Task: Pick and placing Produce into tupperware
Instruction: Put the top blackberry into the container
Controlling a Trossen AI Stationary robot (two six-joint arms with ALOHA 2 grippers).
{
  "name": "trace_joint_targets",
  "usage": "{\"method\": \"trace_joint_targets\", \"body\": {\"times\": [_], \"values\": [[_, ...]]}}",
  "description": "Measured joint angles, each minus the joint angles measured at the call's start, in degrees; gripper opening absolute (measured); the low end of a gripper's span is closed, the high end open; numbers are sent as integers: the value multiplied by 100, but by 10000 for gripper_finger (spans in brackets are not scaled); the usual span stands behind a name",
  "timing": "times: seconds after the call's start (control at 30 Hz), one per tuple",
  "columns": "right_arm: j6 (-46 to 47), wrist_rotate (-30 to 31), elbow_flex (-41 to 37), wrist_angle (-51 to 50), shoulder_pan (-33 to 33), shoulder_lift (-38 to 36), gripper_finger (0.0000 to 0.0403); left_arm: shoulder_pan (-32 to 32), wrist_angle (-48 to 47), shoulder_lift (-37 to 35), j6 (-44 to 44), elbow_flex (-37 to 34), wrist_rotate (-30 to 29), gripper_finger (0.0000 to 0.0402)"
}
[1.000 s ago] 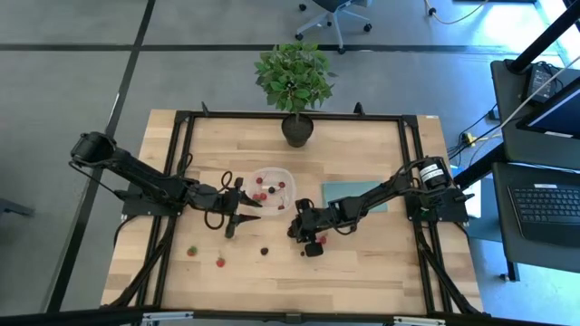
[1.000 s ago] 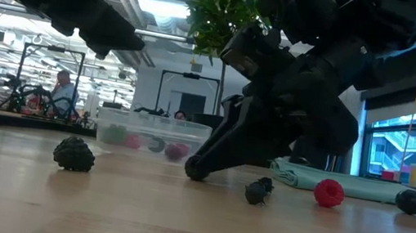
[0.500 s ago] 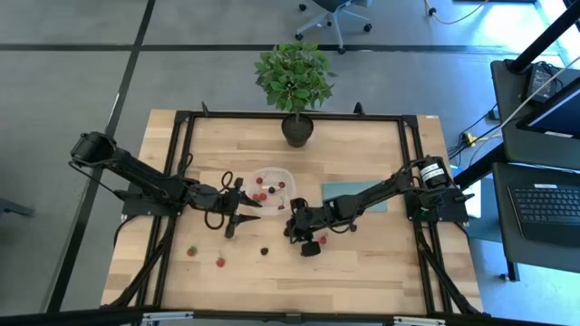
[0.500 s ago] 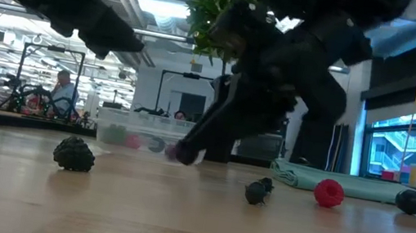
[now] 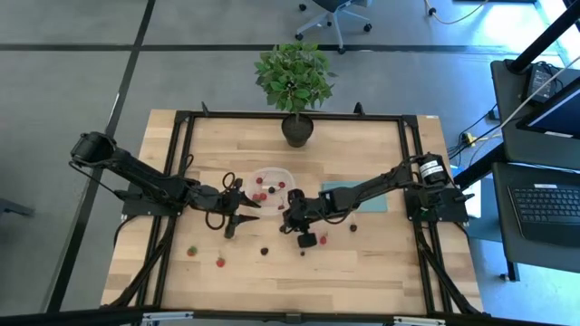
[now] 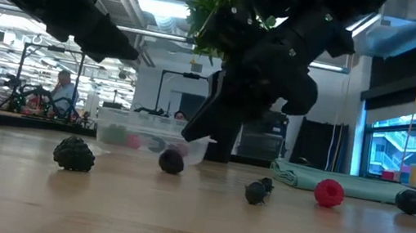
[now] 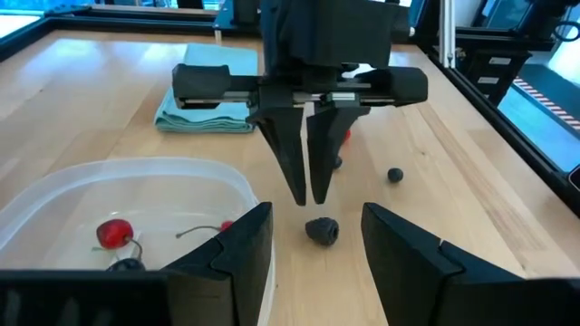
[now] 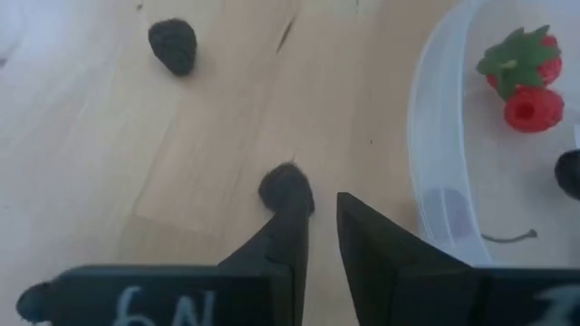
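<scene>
I work in an open robotics lab: my pale wooden table [image 5: 362, 263] in its black metal frame [image 5: 290, 115], grey floor, a wheeled office chair [image 5: 337, 11], a black laptop [image 5: 548, 204], ceiling ducts.

The container [image 5: 270, 184] sits near the middle of the table [image 5: 362, 263], with several berries [image 5: 261, 192] inside it. The potted plant [image 5: 294, 86] stands behind it at the table's far edge. A folded cloth [image 5: 370, 196] lies to the container's right. The left tool [image 5: 245, 217] is at the container's front left; the right tool [image 5: 288, 210] is at its front right. One loose berry [image 7: 321, 230] lies on the table just outside the container wall, below the right tool. More berries [image 5: 219, 262] lie scattered nearer the front edge.
</scene>
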Motion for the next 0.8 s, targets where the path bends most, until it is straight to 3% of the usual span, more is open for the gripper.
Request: {"method": "trace_joint_targets", "body": {"times": [0.53,0.8], "values": [[50,-2,-2,403,59,-9,66,0,4,0,1,0,-1,165],[121,-7,-2,405,59,-9,147,0,4,0,0,0,-1,165]]}}
